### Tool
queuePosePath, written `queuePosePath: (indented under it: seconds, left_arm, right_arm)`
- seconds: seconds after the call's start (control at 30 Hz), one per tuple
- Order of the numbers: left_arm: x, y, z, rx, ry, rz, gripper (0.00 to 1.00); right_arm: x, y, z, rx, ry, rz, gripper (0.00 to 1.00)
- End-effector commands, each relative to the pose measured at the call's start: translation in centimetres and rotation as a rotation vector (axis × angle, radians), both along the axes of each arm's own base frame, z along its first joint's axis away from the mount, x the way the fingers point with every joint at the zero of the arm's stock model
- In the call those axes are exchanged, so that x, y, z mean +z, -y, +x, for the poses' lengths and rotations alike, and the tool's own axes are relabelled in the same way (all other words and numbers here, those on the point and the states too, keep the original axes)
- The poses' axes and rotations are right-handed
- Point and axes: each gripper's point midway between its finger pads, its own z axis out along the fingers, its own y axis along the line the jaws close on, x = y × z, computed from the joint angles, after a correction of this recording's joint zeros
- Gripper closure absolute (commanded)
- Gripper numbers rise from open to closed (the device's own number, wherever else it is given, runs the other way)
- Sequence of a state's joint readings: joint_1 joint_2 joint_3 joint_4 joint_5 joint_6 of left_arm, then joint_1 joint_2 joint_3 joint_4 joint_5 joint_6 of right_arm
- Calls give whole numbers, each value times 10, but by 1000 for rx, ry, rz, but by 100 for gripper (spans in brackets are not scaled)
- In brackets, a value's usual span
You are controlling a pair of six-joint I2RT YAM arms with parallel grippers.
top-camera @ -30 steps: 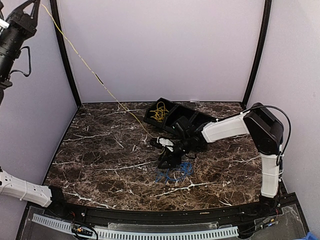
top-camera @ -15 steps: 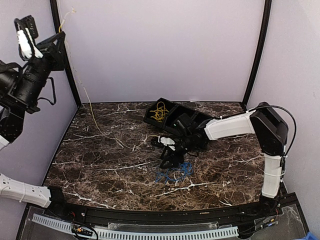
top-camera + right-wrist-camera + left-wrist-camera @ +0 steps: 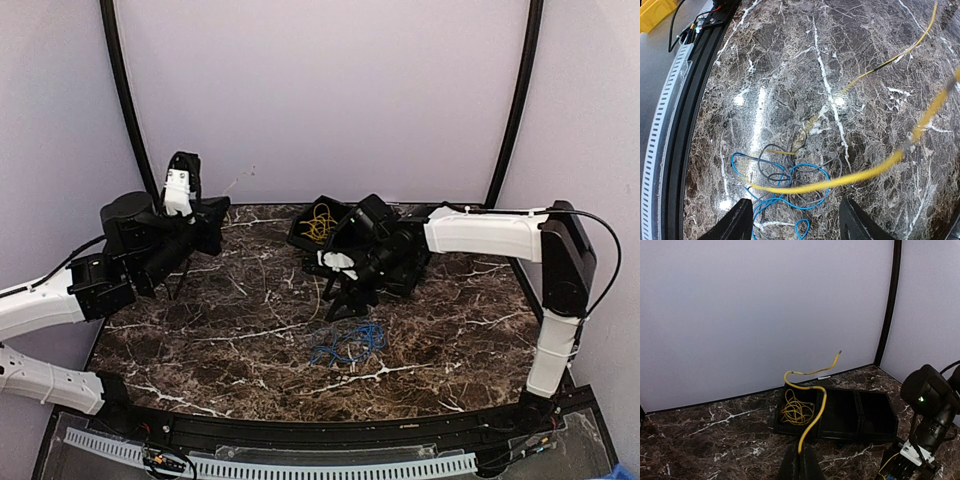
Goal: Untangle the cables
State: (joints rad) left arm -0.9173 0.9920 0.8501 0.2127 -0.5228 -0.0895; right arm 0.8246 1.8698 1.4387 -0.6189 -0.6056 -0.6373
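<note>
Left wrist view: left claw (image 3: 800, 461) clamped shut on yellow cable (image 3: 816, 412). Cable rises from fingertips, arcs toward black tray (image 3: 860, 412), free end in air. Yellow coil (image 3: 796, 410) in tray's left compartment. Right wrist view: right claw (image 3: 797, 220) spread wide, gripping nothing, above blue cable (image 3: 345, 345) lying on desk (image 3: 200, 330). Yellow cable crosses between.

Left hand (image 3: 800, 460) with yellow cable (image 3: 813, 412) now down from high left; right hand (image 3: 348, 298) higher, seemingly nearer the tray (image 3: 840, 415).

Dark marble table (image 3: 220, 340), black divided tray (image 3: 871, 412) by the back wall, pale lilac walls (image 3: 320, 100), black corner posts (image 3: 515, 100)
</note>
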Motion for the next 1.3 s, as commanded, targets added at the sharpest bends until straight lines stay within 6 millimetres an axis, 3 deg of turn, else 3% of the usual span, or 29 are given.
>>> queuePosePath:
  seconds: [0.0, 0.23, 0.37, 0.53, 0.63, 0.77, 0.93, 1.13, 1.27]
  left_arm:
    - [-44, 53, -17, -313, -128, -16, 100]
    - [-85, 99, -31, -564, -207, -47, 100]
    - [-99, 103, -27, -589, -217, -110, 100]
    - [-103, 89, -4, -492, -235, -158, 100]
    - [-88, 79, 5, -428, -200, -128, 100]
    - [-72, 60, 12, -336, -153, -116, 100]
    - [-54, 41, 8, -285, -109, -140, 100]
    - [-36, 9, 4, -178, -56, -197, 100]
    - [-25, -5, -2, -149, -18, -233, 100]
  right_arm:
    - [17, 0, -7, 33, 13, -1, 39]
    - [25, -11, -9, 44, 11, 6, 39]
    - [31, -19, 1, 13, 16, 9, 39]
    - [33, -18, 6, 2, 37, -8, 39]
    - [36, -19, 5, -10, 40, 16, 39]
    - [25, -28, 14, -70, 35, 28, 37]
    - [11, -47, 18, -87, -43, 64, 37]
    - [24, -69, 7, -44, -199, 162, 36]
    - [24, -80, 11, -64, -216, 183, 37]
